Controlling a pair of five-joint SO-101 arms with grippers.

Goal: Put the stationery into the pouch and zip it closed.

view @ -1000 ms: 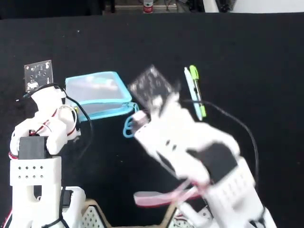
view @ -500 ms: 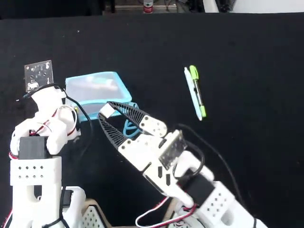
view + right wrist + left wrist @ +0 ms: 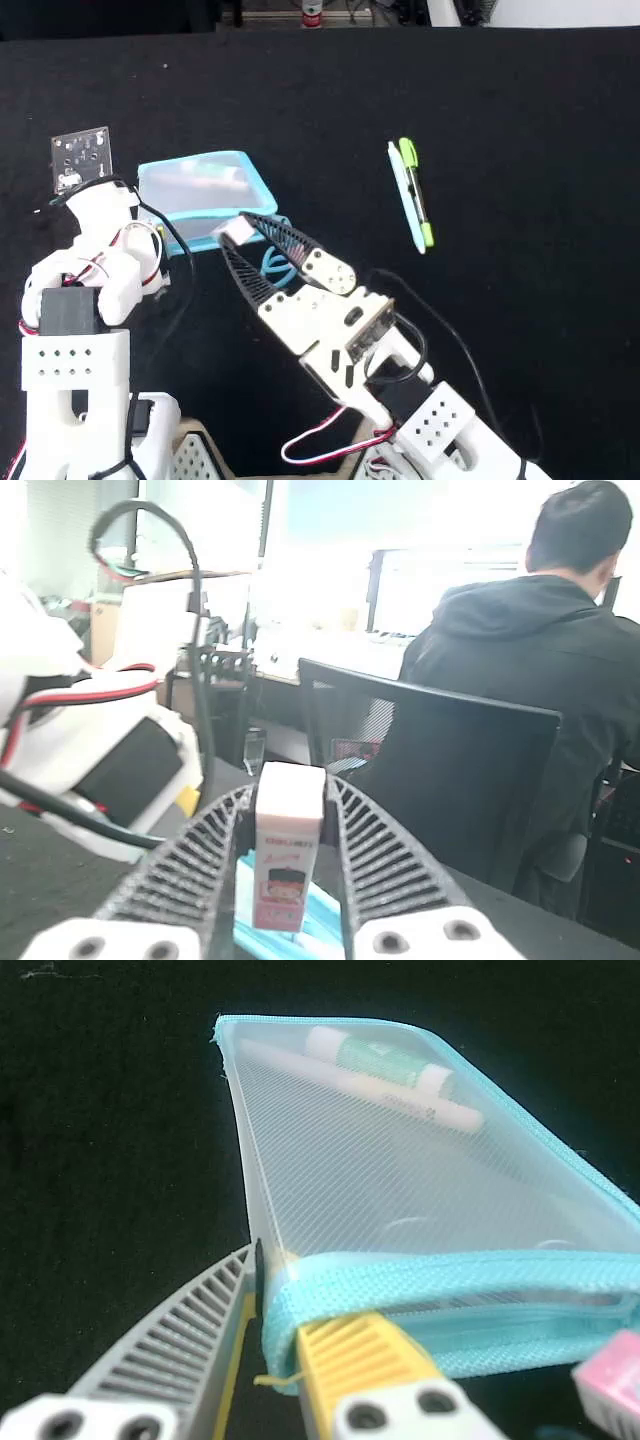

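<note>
My left gripper (image 3: 275, 1290) is clamped on a corner of the translucent mesh pouch with light-blue trim (image 3: 400, 1180), lying on the black table (image 3: 520, 110) with what looks like a glue stick (image 3: 385, 1060) inside. My right gripper (image 3: 288, 790) pinches a small pink-and-white block eraser (image 3: 287, 865) at the pouch's near edge.

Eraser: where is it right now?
In the high view, the eraser sits clamped in the right gripper, at the blue pouch edge nearest the arms.
</note>
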